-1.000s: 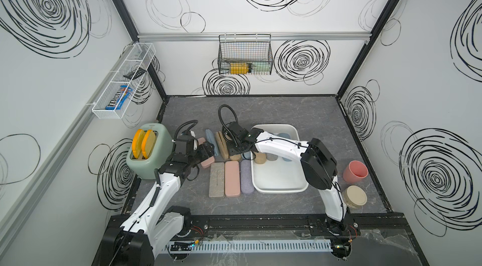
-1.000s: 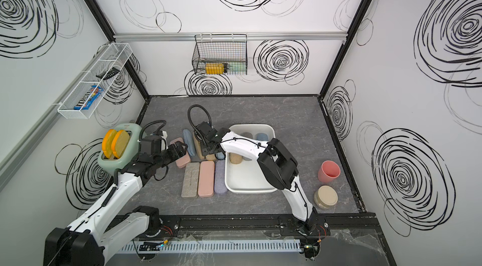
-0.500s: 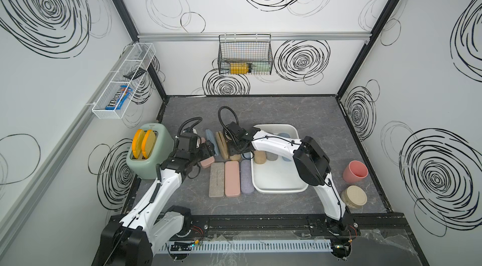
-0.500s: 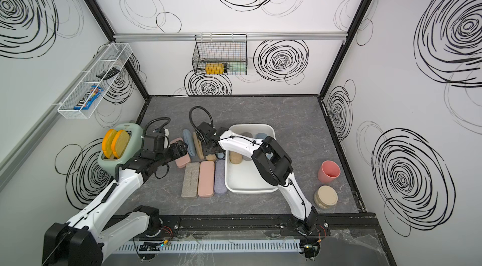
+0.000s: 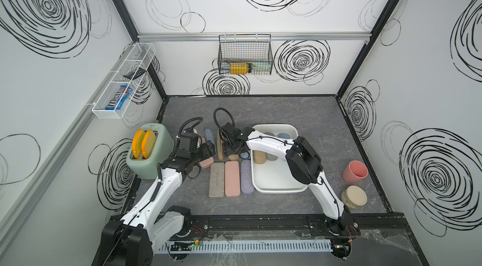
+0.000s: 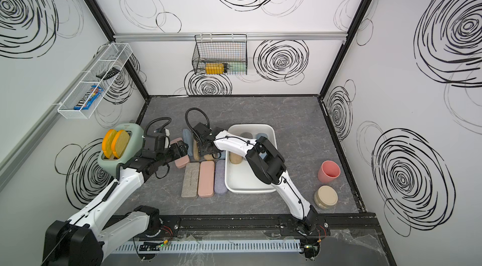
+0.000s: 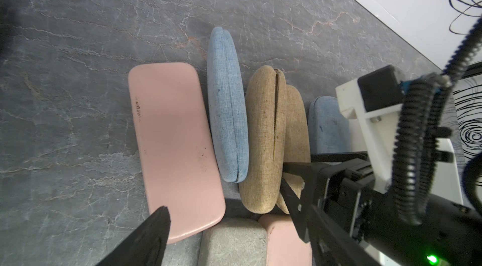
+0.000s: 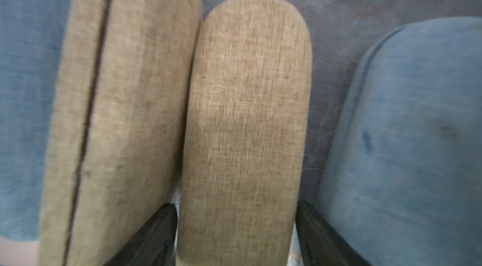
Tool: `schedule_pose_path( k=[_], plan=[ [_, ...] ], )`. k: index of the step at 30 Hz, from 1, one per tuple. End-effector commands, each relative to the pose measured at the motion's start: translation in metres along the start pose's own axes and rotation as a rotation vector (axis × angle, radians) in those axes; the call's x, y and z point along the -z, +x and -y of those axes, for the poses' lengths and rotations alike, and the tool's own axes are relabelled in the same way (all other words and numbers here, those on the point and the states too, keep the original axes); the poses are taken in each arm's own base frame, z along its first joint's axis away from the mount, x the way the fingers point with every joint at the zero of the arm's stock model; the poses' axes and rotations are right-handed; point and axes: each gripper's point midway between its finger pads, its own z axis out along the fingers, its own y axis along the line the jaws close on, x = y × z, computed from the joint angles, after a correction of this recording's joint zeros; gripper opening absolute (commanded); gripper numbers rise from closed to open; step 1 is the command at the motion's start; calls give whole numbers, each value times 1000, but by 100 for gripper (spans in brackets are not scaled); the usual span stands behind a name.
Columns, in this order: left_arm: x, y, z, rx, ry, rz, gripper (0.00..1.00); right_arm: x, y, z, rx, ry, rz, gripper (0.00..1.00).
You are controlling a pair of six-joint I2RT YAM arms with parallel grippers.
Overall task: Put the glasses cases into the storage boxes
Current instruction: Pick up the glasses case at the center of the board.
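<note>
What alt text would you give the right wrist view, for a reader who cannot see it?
Close-up of a tan fabric glasses case on a grey marbled table, with the right gripper's two black fingertips apart on either side of it. A second tan case with a dark seam lies tight beside it, and blue cases fill both outer edges.

The left arm (image 5: 167, 181) reaches from the worktop's (image 5: 287, 110) near left corner toward its middle. Its left tool (image 5: 207, 148) tilts downward, jaws spread wide. The right arm (image 5: 271, 144) folds back leftward from a raised elbow, with the right tool (image 8: 234, 225) low and its jaws parted.
</note>
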Motion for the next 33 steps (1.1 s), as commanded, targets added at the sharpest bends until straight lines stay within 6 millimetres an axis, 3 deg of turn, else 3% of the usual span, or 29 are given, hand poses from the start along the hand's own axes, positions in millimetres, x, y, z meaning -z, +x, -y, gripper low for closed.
schedule_pose_path(
  k=[1,7,13,20,23,28,33],
  plan=[
    [0,-3,2,-9,-1,14,87,-6,11,6,8,58,-27,77],
    [1,-3,2,-12,-3,18,87,-8,8,4,14,64,-23,65],
    [2,-2,3,-19,-7,23,87,18,-8,-8,19,39,22,60],
    [13,-10,3,-22,-17,76,88,80,-30,-20,6,0,122,58],
    [17,-14,2,-20,-25,97,88,109,-30,-19,-12,-11,157,58],
    [18,-15,2,-19,-25,102,88,161,-12,-8,-46,-40,205,57],
    [17,-14,3,-21,-22,100,88,207,26,29,-105,-36,199,57]
  ],
)
